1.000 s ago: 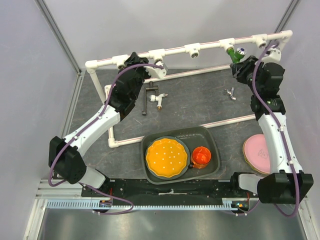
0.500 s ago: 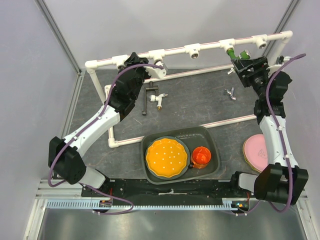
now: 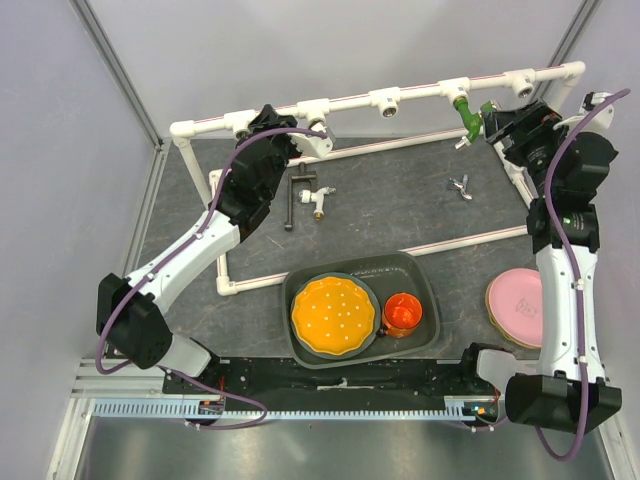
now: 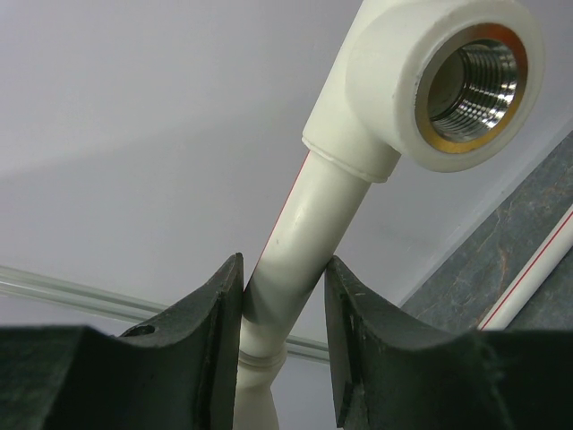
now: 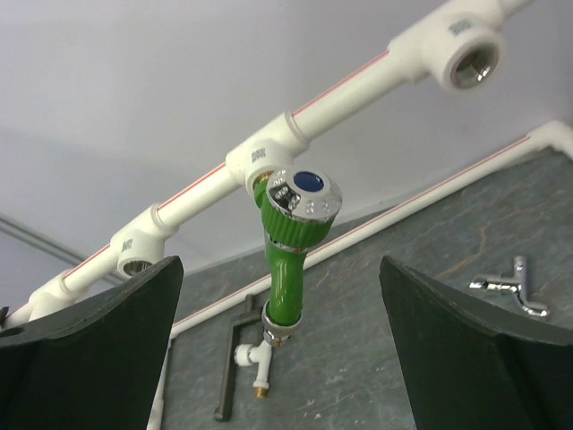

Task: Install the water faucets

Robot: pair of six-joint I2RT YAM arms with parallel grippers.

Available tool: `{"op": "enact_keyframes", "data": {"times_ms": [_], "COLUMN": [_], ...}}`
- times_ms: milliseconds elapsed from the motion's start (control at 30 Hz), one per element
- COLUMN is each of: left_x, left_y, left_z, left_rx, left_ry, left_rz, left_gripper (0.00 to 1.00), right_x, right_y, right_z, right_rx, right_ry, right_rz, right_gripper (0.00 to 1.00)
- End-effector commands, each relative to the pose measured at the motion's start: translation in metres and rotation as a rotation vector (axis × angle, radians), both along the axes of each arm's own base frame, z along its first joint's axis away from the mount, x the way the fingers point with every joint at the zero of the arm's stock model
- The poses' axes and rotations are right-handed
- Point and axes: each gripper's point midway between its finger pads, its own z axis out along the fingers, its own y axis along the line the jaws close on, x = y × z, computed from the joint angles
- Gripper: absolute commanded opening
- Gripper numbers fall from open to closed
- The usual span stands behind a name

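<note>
A green faucet (image 3: 466, 115) (image 5: 291, 251) with a round silver tip hangs from a tee socket (image 5: 260, 157) of the white PVC pipe frame (image 3: 400, 97). My right gripper (image 3: 500, 120) (image 5: 279, 262) stands wide open just right of it, not touching it. A dark grey faucet, a white-and-brass faucet (image 3: 305, 195) (image 5: 246, 358) and a tiny silvery faucet (image 3: 460, 186) (image 5: 510, 287) lie on the dark mat. My left gripper (image 3: 303, 137) (image 4: 285, 287) is shut on a white pipe of the frame, below a brass-threaded socket (image 4: 448, 81).
A dark tray (image 3: 420, 275) near the front holds an orange plate (image 3: 335, 315) and an orange cup (image 3: 403, 313). A pink plate (image 3: 515, 305) lies at the right. The frame's lower pipes (image 3: 440, 243) cross the mat. Enclosure walls stand close behind the frame.
My right gripper has opened, let go of the green faucet and drawn back to the right. The faucet stays in its tee. The left arm has not moved.
</note>
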Motion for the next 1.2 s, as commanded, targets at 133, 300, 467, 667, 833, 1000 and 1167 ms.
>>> {"op": "enact_keyframes", "data": {"times_ms": [133, 300, 467, 667, 833, 1000, 1167], "left_x": [-0.012, -0.012, -0.010, -0.009, -0.009, -0.009, -0.008], "left_y": [-0.033, -0.033, -0.035, -0.035, -0.035, -0.035, -0.036], "left_z": [-0.012, -0.012, -0.016, -0.018, -0.019, -0.019, -0.021], "left_rx": [-0.062, -0.058, -0.055, -0.048, -0.047, -0.044, -0.040], "left_ry": [0.057, 0.057, 0.063, 0.067, 0.069, 0.069, 0.072], "left_rz": [-0.119, -0.119, -0.120, -0.120, -0.118, -0.120, -0.120], "left_gripper": [0.02, 0.02, 0.02, 0.02, 0.02, 0.02, 0.02], "right_x": [0.018, 0.032, 0.045, 0.050, 0.054, 0.055, 0.053], "right_y": [-0.003, -0.005, 0.004, 0.012, 0.019, 0.023, 0.028], "right_z": [0.016, 0.015, 0.005, 0.002, -0.002, -0.008, -0.013], "right_rx": [0.020, 0.045, 0.107, 0.218, 0.414, 0.609, 0.859], "right_ry": [-0.013, -0.012, 0.007, -0.018, -0.041, -0.064, -0.054], "right_rz": [0.001, 0.003, 0.060, 0.105, 0.158, 0.198, 0.261], "right_gripper": [0.95, 0.89, 0.84, 0.67, 0.42, 0.16, 0.08]}}
